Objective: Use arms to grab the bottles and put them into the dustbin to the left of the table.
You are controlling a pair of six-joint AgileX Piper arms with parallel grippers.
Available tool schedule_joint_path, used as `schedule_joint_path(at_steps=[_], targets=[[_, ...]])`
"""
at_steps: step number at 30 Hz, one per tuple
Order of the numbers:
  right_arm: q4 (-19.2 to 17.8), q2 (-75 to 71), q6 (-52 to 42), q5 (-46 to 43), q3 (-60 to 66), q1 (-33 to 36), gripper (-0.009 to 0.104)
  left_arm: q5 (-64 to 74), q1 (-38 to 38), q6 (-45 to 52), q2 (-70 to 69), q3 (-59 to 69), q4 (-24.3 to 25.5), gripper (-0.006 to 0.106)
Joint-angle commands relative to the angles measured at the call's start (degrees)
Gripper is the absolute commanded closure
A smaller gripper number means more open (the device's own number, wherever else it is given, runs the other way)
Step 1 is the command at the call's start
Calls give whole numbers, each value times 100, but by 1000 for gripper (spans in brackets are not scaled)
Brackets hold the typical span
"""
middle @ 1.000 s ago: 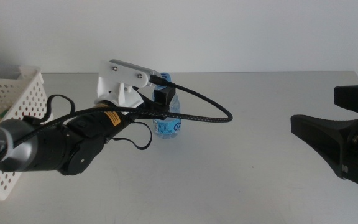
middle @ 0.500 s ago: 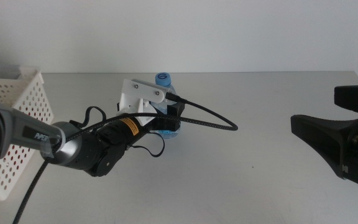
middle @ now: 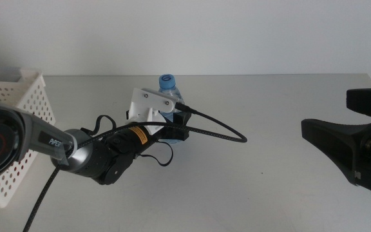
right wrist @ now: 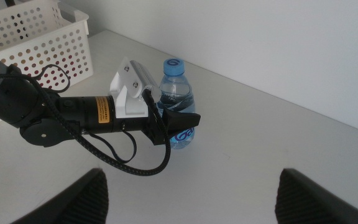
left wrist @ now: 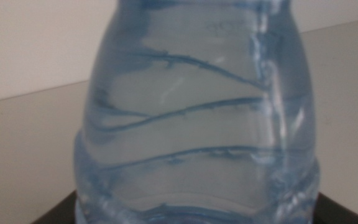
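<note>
A clear water bottle with a blue cap (middle: 167, 82) stands upright on the grey table (middle: 256, 187), left of centre. My left gripper (middle: 178, 129) reaches in from the left, with one jaw on each side of the bottle's lower body. The left wrist view is filled by the bottle (left wrist: 197, 112), with a dark jaw at each lower corner, close to its walls. The right wrist view shows the bottle (right wrist: 176, 93) and the left gripper (right wrist: 178, 121) around it. My right gripper (middle: 327, 111) waits open at the table's right. The tea bottle and red can are out of view.
The white perforated dustbin (middle: 18, 96) stands at the table's left edge, behind the left arm, and also shows in the right wrist view (right wrist: 36, 37). A thick black cable (middle: 224, 132) loops from the left wrist over the table.
The left gripper has dropped from cap height to the bottle's lower body and pushed forward around it. The blue cap now shows above the wrist. The right arm has not moved.
</note>
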Motion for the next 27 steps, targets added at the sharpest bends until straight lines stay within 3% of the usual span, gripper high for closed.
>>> schedule_joint_path(at_steps=[1, 3, 17, 24, 27], targets=[[-12, -41, -70, -382, -218, 29, 20, 125, 14, -56, -432, -127, -80, 93], [-12, -41, -70, -382, -218, 29, 20, 716, 14, -56, -669, -127, -80, 102], [-12, -41, -70, -382, -218, 29, 20, 4311, 1, -107, -3395, -295, -80, 102], [-12, -41, -70, -382, -218, 29, 20, 7384, 150, 62, -4277, -1243, -102, 102], [-12, -41, -70, -382, -218, 29, 20, 8624, 552, 470, -4298, -1865, -422, 102]])
